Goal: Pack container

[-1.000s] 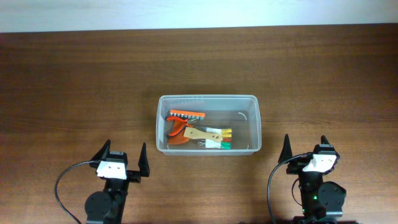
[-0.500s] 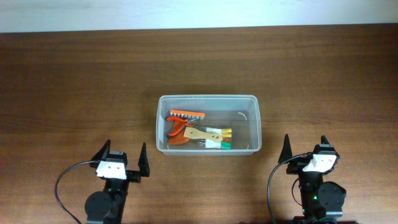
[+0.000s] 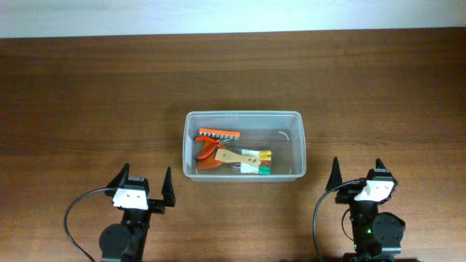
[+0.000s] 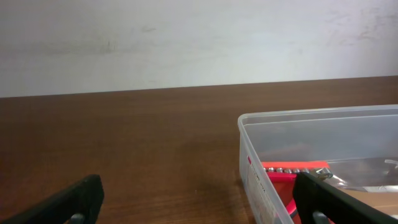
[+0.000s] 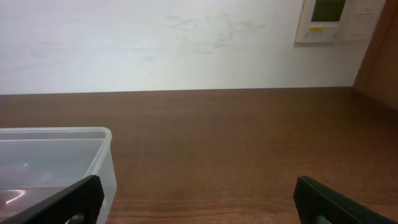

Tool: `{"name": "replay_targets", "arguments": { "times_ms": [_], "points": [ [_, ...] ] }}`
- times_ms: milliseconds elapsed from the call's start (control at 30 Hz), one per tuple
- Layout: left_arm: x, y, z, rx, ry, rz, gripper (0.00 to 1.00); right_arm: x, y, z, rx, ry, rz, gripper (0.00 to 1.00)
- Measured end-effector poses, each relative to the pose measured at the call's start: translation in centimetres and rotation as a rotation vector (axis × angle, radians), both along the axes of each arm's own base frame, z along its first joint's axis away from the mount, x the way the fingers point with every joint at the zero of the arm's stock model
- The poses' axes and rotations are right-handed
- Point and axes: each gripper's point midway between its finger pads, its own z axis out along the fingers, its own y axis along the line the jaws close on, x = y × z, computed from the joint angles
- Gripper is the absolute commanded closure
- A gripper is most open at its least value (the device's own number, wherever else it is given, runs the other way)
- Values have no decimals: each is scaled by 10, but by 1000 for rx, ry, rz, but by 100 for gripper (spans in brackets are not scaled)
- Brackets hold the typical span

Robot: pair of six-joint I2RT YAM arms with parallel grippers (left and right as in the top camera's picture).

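The clear plastic container stands at the middle of the table. Inside it lie an orange bit holder, red-handled pliers and a small tool with a wooden handle. The container also shows in the left wrist view and the right wrist view. My left gripper is open and empty, near the table's front edge, left of the container. My right gripper is open and empty, front right of the container.
A white wall runs along the table's far edge. A wall panel hangs at the upper right in the right wrist view. Black cables loop beside both arm bases at the front.
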Motion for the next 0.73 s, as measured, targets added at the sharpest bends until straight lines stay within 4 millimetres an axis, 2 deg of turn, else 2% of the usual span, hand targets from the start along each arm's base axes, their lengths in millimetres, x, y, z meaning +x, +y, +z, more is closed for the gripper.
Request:
{"name": "replay_targets", "arguments": {
  "times_ms": [733],
  "points": [
    [0,-1,0,0,0,-3,1,0,0,0,0,0,0,1]
  ]
}}
